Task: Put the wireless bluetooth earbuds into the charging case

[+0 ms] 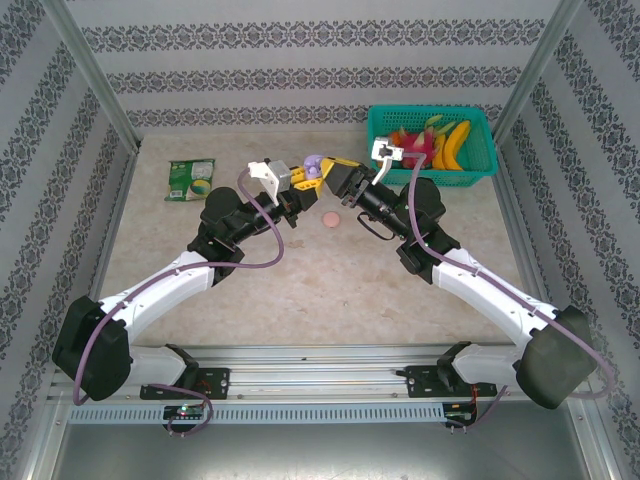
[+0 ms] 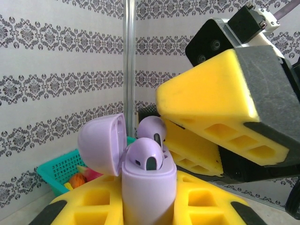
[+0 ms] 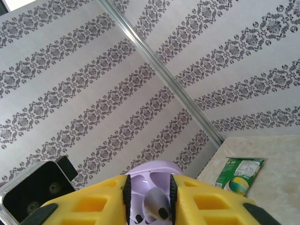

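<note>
Purple charging case (image 2: 149, 187) clamped in left fingers (image 2: 65, 208), right fingers (image 3: 234, 204) narrow around earbud (image 3: 157, 206), grip unclear.

Left end effector (image 2: 149, 208), its yellow foam fingers (image 2: 70, 204) clamped on either side of the upright purple charging case (image 2: 148, 185), whose lid (image 2: 101, 143) is swung open to the left. One purple earbud (image 2: 146, 157) sits in the case's near socket. A second purple earbud (image 2: 152, 129) rises just behind it, close against the lower finger of the right end effector (image 2: 162, 115), which reaches in from the upper right. Behind, a teal basket (image 2: 56, 171) of fruit stands on the bench (image 2: 14, 216) by the patterned wall (image 2: 56, 70) and a metal post (image 2: 129, 56).
</note>
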Robot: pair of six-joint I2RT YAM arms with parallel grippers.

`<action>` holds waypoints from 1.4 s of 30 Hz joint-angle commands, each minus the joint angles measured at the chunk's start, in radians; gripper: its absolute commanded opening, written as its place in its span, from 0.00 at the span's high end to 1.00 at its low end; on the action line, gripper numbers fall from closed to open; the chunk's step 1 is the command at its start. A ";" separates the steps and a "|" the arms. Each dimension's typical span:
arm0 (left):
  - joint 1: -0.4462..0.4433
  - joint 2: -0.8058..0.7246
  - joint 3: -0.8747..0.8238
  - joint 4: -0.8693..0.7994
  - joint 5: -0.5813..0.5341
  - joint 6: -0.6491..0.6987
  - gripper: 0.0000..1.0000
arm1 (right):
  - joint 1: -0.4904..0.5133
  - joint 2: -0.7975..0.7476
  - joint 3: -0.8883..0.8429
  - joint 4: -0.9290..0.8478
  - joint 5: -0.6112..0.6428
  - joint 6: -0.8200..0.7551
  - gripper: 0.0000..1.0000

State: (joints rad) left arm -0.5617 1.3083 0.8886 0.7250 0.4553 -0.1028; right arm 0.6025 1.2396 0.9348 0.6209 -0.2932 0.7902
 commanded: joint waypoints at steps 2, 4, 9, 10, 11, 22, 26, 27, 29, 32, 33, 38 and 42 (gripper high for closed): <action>-0.014 -0.009 0.020 0.084 -0.002 -0.003 1.00 | -0.019 -0.019 -0.018 -0.030 -0.003 0.010 0.64; -0.014 -0.009 0.018 0.085 0.000 -0.004 1.00 | -0.025 -0.025 -0.016 -0.030 -0.002 0.014 0.56; -0.014 -0.011 0.010 0.085 0.003 -0.005 1.00 | -0.051 -0.066 -0.012 -0.048 0.005 0.023 0.39; -0.014 -0.012 0.006 0.084 0.004 -0.003 1.00 | -0.060 -0.076 -0.012 -0.059 0.005 0.026 0.38; -0.014 -0.015 0.003 0.082 0.005 0.000 1.00 | -0.069 -0.088 -0.013 -0.069 0.004 0.030 0.37; -0.014 -0.042 -0.057 0.034 0.056 0.033 1.00 | -0.190 -0.057 0.120 -0.429 -0.070 0.029 0.35; -0.014 -0.049 -0.070 -0.019 0.108 0.048 1.00 | -0.210 0.041 0.227 -0.577 -0.134 -0.011 0.36; -0.014 -0.048 -0.073 -0.027 0.119 0.049 1.00 | -0.212 0.067 0.254 -0.604 -0.151 -0.023 0.37; -0.014 -0.047 -0.079 -0.044 0.146 0.048 1.00 | -0.213 0.124 0.312 -0.674 -0.179 -0.049 0.39; -0.014 -0.039 -0.091 -0.060 0.163 0.044 1.00 | -0.211 0.204 0.386 -0.757 -0.221 -0.081 0.45; -0.014 -0.037 -0.095 -0.061 0.162 0.042 1.00 | -0.210 0.226 0.401 -0.766 -0.233 -0.085 0.47; -0.014 -0.016 -0.099 -0.063 0.167 0.025 1.00 | -0.194 0.319 0.470 -0.838 -0.295 -0.106 0.64; -0.014 0.008 -0.084 -0.068 0.172 0.011 1.00 | -0.158 0.342 0.487 -0.883 -0.320 -0.139 0.71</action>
State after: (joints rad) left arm -0.5621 1.2984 0.7948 0.6567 0.5999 -0.0799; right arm 0.4149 1.5803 1.3811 -0.2012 -0.5549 0.6949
